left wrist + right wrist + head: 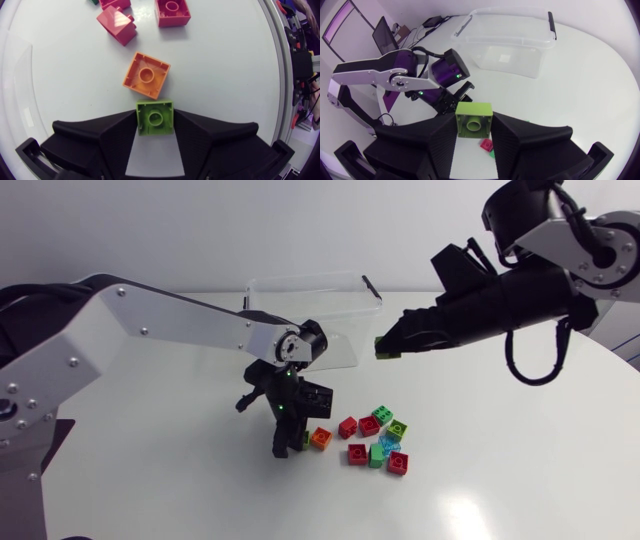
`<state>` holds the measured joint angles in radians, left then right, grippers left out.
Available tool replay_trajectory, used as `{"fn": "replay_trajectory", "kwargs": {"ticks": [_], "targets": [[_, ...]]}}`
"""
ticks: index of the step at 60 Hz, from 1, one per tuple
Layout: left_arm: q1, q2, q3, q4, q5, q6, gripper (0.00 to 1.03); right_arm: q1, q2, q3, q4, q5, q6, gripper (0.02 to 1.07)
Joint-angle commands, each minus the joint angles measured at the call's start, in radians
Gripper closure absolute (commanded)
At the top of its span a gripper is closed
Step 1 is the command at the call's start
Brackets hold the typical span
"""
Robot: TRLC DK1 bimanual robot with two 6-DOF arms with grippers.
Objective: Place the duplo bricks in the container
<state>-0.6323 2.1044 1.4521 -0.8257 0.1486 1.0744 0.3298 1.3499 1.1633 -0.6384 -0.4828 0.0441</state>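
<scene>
left jaws around green brick (155, 117)

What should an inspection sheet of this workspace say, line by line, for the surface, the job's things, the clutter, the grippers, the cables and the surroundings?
Surface: glossy white round table.
Job's things: clear plastic container upright, no brick seen inside; loose pile of red, green, blue and orange plastic bricks in front of it.
Clutter: black box and loose cables beyond the left arm.
Grippers: left gripper points down beside the pile, shut on a green plastic brick; right gripper is raised near the container, shut on a lime plastic brick.
Cables: black cable loop hangs under the right arm.
Surroundings: computer monitor beyond the table.
</scene>
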Motion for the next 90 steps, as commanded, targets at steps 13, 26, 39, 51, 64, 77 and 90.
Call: {"fn": "replay_trajectory", "kwargs": {"ticks": [13,26,39,51,64,77,90], "targets": [[0.034,-0.190,-0.079,-0.024,-0.004,-0.008,0.73,-0.011,0.170,0.096,0.120,0.026,0.056,0.89],[0.075,-0.340,-0.104,-0.032,0.008,-0.033,0.73,0.009,0.290,0.213,0.169,0.072,0.088,0.89],[0.128,-0.422,-0.085,-0.013,0.031,-0.065,0.73,0.028,0.411,0.334,0.212,0.118,0.108,0.89],[0.167,-0.448,-0.055,0.022,0.046,-0.087,0.73,0.032,0.502,0.418,0.226,0.162,0.108,0.89],[0.175,-0.448,-0.030,0.039,0.049,-0.091,0.73,0.032,0.571,0.495,0.224,0.187,0.109,0.89],[0.194,-0.445,0.004,0.068,0.049,-0.108,0.72,0.043,0.632,0.573,0.224,0.234,0.111,0.88],[0.227,-0.420,0.030,0.264,0.049,-0.225,0.71,0.045,0.706,0.627,0.229,0.309,0.109,0.53]]}}
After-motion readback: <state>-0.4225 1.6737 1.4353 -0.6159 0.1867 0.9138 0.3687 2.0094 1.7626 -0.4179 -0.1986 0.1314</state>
